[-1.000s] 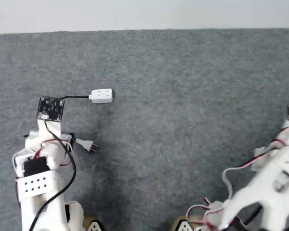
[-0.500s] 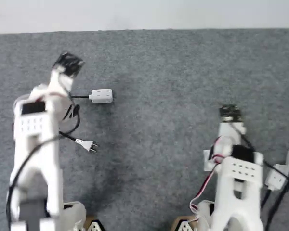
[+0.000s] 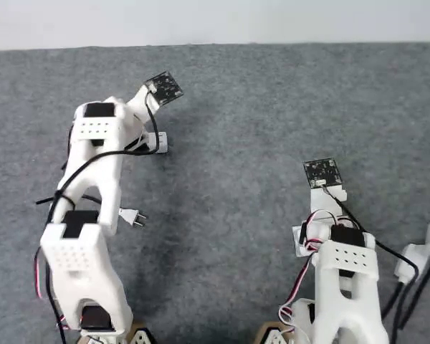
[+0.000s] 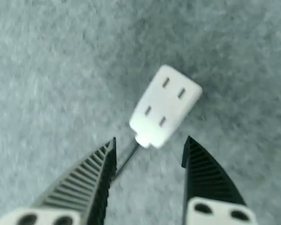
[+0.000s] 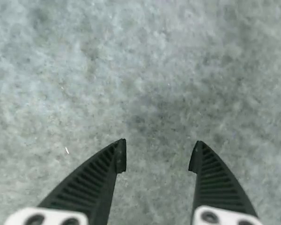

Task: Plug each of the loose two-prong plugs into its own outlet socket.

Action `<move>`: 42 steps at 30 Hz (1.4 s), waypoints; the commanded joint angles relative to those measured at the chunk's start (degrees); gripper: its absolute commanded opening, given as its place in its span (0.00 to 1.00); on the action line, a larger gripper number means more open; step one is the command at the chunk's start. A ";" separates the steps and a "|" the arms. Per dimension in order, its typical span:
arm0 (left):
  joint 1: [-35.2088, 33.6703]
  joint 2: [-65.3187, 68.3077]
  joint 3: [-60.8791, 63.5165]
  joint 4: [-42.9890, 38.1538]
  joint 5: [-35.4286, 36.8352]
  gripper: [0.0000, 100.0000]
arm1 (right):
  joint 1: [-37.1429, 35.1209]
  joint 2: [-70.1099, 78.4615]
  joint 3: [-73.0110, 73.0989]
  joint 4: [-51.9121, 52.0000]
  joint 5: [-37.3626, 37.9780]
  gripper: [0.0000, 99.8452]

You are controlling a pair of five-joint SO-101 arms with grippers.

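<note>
We see left arm (image 3: 97, 129) now swung forward; left pincer (image 4: 151, 140), released, hangs over white socket block (image 4: 166, 105). Right pincer (image 5: 159, 142), released too, now sits further inward over bare mat (image 3: 272, 107). Plug (image 3: 132, 216) lies untouched beside left arm; we judge nothing plugged yet.

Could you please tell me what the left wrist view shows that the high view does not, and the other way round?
Left wrist view: the left claw, open, with the white outlet block ahead between its tips; the block's four slots and its thin cord are plain here. High view: the loose two-prong plug lying on the mat, plus the left arm, which covers most of the outlet block, and the right arm. Both: the outlet block and the grey mat.
</note>
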 commanded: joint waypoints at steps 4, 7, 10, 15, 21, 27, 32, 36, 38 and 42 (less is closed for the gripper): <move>0.79 11.52 -15.60 2.37 -0.62 0.22 | -0.48 0.13 -0.53 -1.01 0.79 0.22; 0.70 18.11 -22.81 4.57 -0.62 0.22 | -0.48 0.13 -0.53 -1.01 0.79 0.22; 0.62 25.32 -29.93 5.19 -0.62 0.22 | -0.48 0.13 -0.53 -1.01 0.70 0.22; 0.44 35.52 -42.24 9.67 -0.62 0.08 | -0.40 0.13 -0.35 -2.15 0.18 0.22; 0.26 39.91 -61.49 28.31 2.37 0.04 | -0.48 0.13 0.44 -3.38 0.18 0.22; -1.05 38.51 -78.46 39.03 20.84 0.04 | -0.48 0.13 0.53 -3.56 0.09 0.22; -2.02 31.03 -76.62 39.03 35.16 0.01 | -0.48 0.13 0.53 -3.56 0.09 0.22; -2.99 22.15 -68.18 39.03 40.09 0.01 | -0.48 0.13 0.53 -3.56 0.09 0.22; -3.69 16.35 -60.79 39.03 42.90 0.01 | -0.48 0.13 0.53 -3.56 0.09 0.22; -5.80 2.64 -42.33 38.77 45.89 0.01 | -0.48 0.13 0.70 -3.65 0.09 0.22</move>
